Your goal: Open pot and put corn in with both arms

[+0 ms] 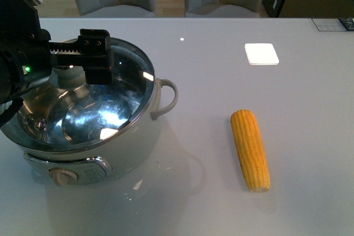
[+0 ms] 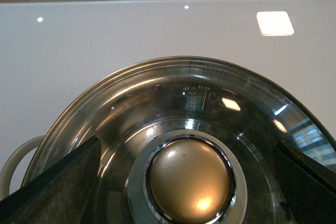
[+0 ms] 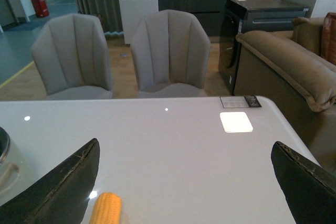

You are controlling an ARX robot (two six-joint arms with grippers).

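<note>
The cream-white pot (image 1: 130, 153) stands at the left of the table with its steel-rimmed glass lid (image 1: 113, 111) on it. My left gripper (image 1: 95, 59) hangs open over the lid. In the left wrist view its fingers (image 2: 58, 187) stand wide on both sides of the lid's golden knob (image 2: 189, 179), apart from it. The yellow corn (image 1: 250, 148) lies on the table to the right of the pot, pointing front to back. My right gripper (image 3: 184, 148) is open and empty above the table; the corn's tip (image 3: 106, 208) shows by one finger.
The pot's loop handle (image 1: 166, 98) sticks out toward the corn. A bright white square (image 1: 261, 53) lies on the white table (image 1: 221, 70) behind the corn. Two grey chairs (image 3: 168, 51) stand beyond the far edge, a sofa (image 3: 283, 61) past the right end.
</note>
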